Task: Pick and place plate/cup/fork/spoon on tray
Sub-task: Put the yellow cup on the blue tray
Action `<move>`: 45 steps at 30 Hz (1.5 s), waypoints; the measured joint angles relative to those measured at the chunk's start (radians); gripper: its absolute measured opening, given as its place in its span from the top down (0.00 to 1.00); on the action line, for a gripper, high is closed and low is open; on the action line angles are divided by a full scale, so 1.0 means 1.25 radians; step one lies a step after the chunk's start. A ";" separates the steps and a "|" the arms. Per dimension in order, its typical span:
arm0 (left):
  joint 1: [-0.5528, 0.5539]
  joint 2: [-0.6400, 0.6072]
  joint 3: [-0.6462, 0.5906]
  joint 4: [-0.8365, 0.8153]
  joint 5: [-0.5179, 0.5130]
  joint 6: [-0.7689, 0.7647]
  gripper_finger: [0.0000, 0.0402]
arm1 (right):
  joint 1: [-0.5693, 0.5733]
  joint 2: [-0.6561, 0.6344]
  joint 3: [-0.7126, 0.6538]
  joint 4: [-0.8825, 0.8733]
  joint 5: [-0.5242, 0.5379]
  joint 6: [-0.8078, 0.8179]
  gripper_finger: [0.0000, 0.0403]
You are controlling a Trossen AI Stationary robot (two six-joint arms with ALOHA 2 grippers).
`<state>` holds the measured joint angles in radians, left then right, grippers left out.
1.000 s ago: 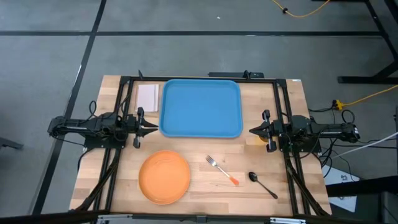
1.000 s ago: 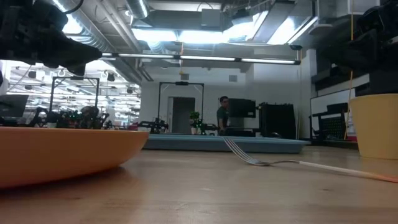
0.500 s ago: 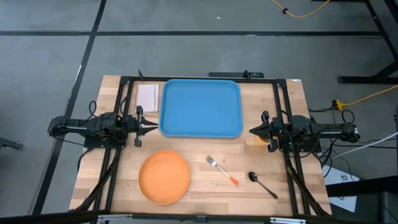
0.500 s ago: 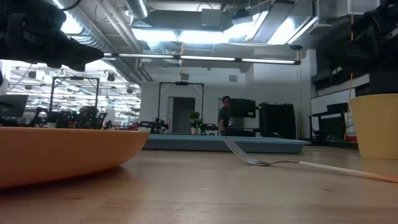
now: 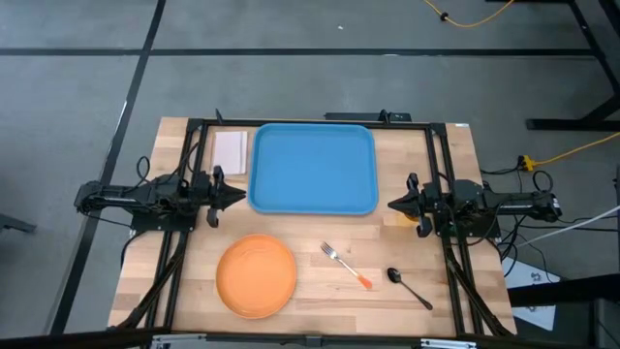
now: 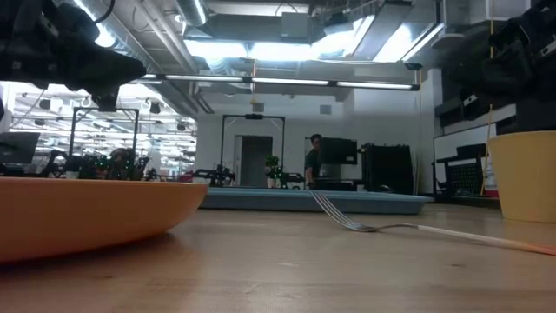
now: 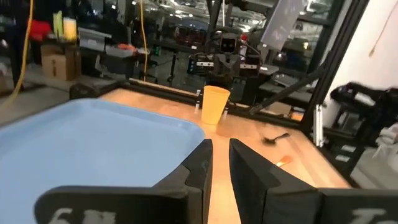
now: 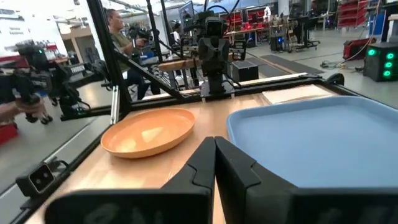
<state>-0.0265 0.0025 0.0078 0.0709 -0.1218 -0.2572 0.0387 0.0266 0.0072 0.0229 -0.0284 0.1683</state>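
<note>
Nothing on the tray (image 5: 312, 167) yet; it sits at the bench's (image 5: 310, 291) far middle. Plate (image 5: 256, 275) near-left, fork (image 5: 345, 265) and spoon (image 5: 409, 286) near-right, cup (image 7: 214, 104) by the tray's right side, just beside the right hand (image 5: 393, 205). Left hand (image 5: 238, 195) hovers at the tray's left edge, fingers a narrow slit apart; right hand's fingers are pressed together. To lift the plate, open wide, drop to the rim, pinch the edge, not the flat
</note>
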 joint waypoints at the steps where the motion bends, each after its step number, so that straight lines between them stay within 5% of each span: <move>1: 0.000 0.000 0.000 -0.001 0.000 -0.007 0.88 | 0.000 0.002 0.000 -0.001 0.000 0.000 0.96; 6: 0.000 0.011 0.000 -0.009 -0.003 -0.018 0.88 | 0.000 0.007 0.000 0.023 0.015 0.059 0.96; 11: 0.000 0.014 0.000 -0.003 -0.042 0.015 0.88 | 0.000 0.007 0.000 0.314 0.010 0.096 0.96; 18: 0.000 0.014 0.000 -0.002 -0.089 0.079 0.88 | 0.000 0.008 0.001 0.790 -0.246 -0.095 0.96; 22: 0.000 0.014 0.000 0.011 -0.135 0.124 0.88 | 0.000 0.008 0.062 0.840 -0.246 -0.117 0.96; 25: 0.000 0.014 0.000 0.018 -0.147 0.130 0.88 | 0.000 0.009 0.180 0.642 -0.224 -0.131 0.96; 28: 0.000 0.014 0.000 0.017 -0.148 0.130 0.88 | 0.000 0.035 0.344 0.248 -0.162 -0.193 0.96; 33: 0.000 0.014 0.000 0.016 -0.147 0.130 0.88 | 0.000 0.169 0.546 -0.277 0.271 -0.105 0.96; 35: 0.000 0.014 0.000 0.016 -0.148 0.131 0.88 | 0.000 0.224 0.593 -0.408 0.363 -0.008 0.96; 45: 0.000 0.014 0.000 0.015 -0.222 0.131 0.88 | 0.000 0.494 0.799 -0.688 0.179 0.239 0.96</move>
<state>-0.0265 0.0196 0.0078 0.0898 -0.3993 -0.0929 0.0387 0.6438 1.0054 -0.8372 0.1953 0.4671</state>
